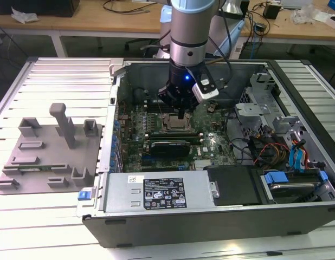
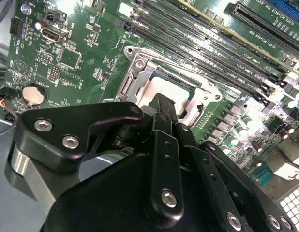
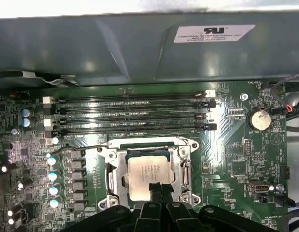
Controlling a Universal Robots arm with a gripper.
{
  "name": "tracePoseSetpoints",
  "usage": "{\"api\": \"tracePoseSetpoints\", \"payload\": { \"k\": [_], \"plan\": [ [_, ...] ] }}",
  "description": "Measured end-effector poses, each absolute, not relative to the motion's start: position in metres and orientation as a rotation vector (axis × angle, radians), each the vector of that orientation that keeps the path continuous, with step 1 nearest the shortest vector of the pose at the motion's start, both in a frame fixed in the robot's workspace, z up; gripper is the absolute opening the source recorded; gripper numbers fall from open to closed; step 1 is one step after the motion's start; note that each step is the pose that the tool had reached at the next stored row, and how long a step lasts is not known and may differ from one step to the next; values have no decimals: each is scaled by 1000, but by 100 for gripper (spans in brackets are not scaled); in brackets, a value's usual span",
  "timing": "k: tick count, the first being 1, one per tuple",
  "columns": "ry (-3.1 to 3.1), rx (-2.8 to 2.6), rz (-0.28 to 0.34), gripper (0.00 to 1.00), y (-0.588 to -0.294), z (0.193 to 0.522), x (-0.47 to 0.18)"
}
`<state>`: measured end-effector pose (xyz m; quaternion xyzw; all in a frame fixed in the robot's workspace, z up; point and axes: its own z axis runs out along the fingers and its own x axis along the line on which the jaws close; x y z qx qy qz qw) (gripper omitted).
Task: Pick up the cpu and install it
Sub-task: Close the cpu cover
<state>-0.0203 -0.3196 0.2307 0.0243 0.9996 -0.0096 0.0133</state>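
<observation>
The cpu (image 3: 148, 170) has a pale, satin metal top, ringed by the bright, reflective steel socket frame (image 3: 182, 162). The motherboard (image 3: 227, 154) is glossy green laminate. The gripper (image 2: 161, 104) is smooth matt black with shiny metal screw heads. The case wall (image 3: 115, 48) is grey sheet metal with a dull sheen; the fixture (image 1: 45, 158) looks like matt grey plastic

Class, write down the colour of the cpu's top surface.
The cpu top is pale silver-white with a darker rim, clearest in the first wrist view.
</observation>
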Motion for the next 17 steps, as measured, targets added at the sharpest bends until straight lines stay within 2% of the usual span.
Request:
{"api": "tracePoseSetpoints", "payload": {
  "k": [17],
  "plan": [
    [3113,73,-46,11,-320,231,-28]
  ]
}}
